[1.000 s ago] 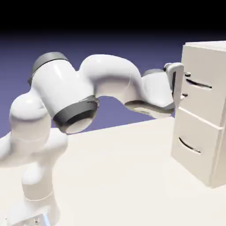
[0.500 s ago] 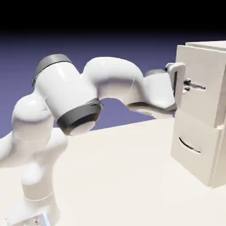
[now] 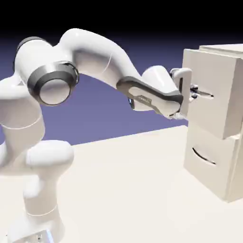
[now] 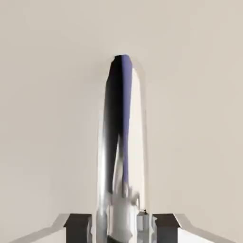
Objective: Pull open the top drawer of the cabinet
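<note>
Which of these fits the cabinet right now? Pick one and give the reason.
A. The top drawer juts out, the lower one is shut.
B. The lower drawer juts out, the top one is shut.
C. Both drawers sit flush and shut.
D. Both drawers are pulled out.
A: the top drawer stands out past the cabinet front with the gripper shut on its handle, while the lower drawer sits flush.

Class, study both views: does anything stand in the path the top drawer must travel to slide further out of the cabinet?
Nothing visible blocks it. The top drawer juts from the cabinet, and only the end effector gripping its handle is in front.
</note>
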`<control>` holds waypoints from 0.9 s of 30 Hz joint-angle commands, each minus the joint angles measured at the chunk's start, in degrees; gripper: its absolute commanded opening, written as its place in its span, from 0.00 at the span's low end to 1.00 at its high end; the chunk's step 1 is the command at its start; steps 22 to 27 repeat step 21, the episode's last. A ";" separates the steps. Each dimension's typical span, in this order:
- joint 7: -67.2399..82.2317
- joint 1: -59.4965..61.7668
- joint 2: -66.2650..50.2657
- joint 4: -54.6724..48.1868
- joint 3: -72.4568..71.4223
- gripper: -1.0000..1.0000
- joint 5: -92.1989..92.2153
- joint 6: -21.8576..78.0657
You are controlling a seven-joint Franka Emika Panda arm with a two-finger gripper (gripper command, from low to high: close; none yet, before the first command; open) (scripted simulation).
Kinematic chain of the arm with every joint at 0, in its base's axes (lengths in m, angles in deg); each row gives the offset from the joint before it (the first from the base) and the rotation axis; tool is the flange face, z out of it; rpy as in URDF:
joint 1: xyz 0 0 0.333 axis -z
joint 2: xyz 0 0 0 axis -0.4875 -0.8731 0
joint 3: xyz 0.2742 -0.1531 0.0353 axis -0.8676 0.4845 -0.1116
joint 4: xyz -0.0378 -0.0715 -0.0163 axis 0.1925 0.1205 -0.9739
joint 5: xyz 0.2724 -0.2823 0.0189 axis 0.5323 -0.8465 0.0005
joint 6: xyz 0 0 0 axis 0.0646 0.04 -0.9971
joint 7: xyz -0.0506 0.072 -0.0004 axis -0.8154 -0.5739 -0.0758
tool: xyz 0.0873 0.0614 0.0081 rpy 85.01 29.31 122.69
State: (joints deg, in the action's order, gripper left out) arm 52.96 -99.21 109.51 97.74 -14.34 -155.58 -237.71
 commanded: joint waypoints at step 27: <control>21.33 36.75 34.83 34.29 -30.46 1.00 15.79 -3.23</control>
